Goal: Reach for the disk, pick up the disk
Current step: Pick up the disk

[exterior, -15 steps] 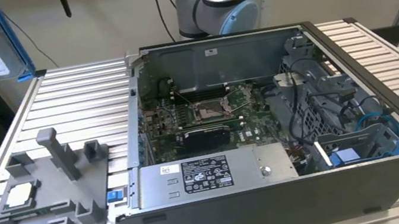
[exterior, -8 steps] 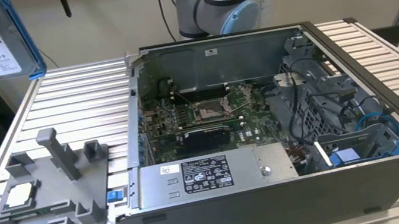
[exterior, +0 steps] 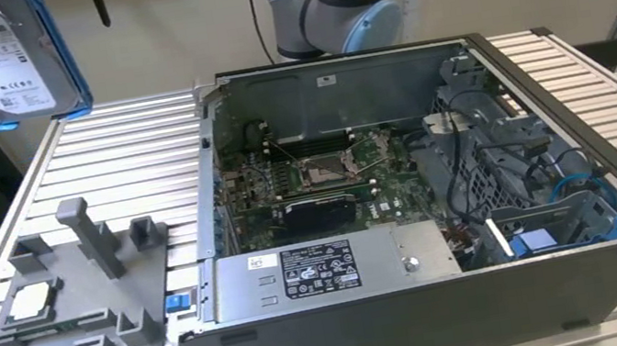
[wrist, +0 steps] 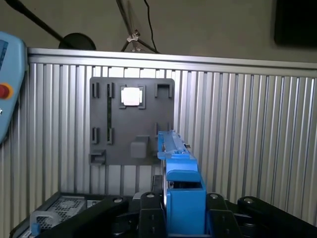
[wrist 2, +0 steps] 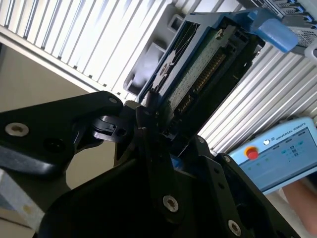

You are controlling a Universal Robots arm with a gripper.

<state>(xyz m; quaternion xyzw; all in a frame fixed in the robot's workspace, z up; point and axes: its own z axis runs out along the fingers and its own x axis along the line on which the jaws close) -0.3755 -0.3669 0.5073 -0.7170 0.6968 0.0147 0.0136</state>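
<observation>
The disk, a silver drive with a white label in a blue frame, hangs high above the table at the exterior view's upper left, well clear of the grey fixture plate. In the second wrist view my gripper is shut on the disk, with black fingers clamping one end and the circuit-board side showing. In the first wrist view the disk is edge-on, rising from between the gripper links, above the fixture plate.
An open computer case fills the middle of the slatted table. The fixture plate carries a small silver chip, with a small blue block beside it. A teach pendant and a hand are near the table edge.
</observation>
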